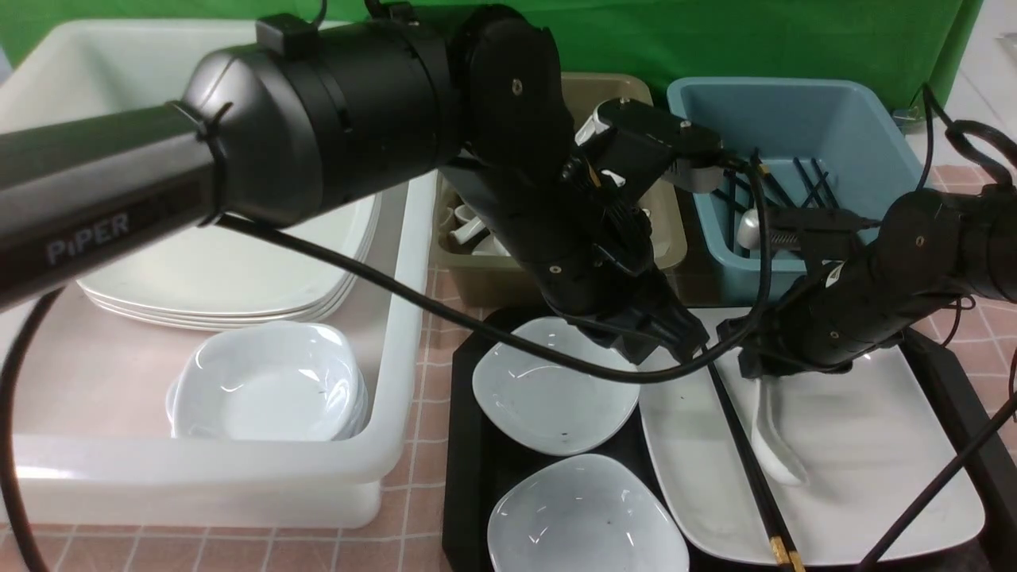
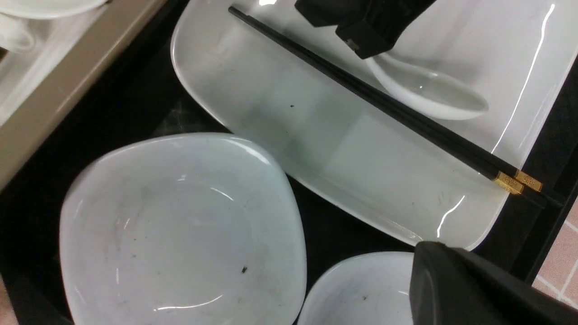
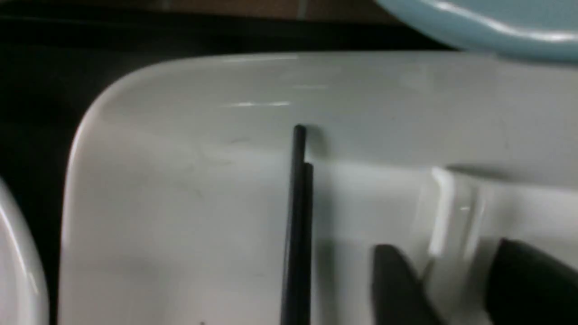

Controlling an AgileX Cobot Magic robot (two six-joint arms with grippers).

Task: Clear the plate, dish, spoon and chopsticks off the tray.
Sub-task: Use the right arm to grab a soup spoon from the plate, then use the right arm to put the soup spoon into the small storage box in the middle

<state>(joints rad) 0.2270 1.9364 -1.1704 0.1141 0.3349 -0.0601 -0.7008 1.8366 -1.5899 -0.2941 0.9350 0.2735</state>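
**Spoon pick-up from the plate: right arm working**

Spoon, small white ceramic soup type, is lying on the large glossy white rectangular plate, right of centre in the front view. Its bowl is pointing toward the bottom edge of the frame. Its handle is running up-frame under the right gripper. Plate is sitting on the black rectangular plastic tray. A pair of thin black chopsticks with gold bands is lying just beside the spoon, on its left.

In the right wrist view, two dark fingers are standing apart and flanking the white handle. A sliver of plate is showing on one side, so they are not pinching it yet as far as I can tell. The left gripper is hanging over the plate's upper-left corner with fingers pressed together, carrying nothing.

Notes on doing this step well (judgement):
- Handle looks glazed and curved, so it is probably slippery. Centre it between the pads before closing, and close gently.
- The finger nearest the chopsticks is working close to them. Keep it off them so they are not dragged along.
- Lift straight up before travelling, so the spoon's bowl is clearing the plate rim.
- The left arm and its cable are crowding the same corner. Route the carry away from them.
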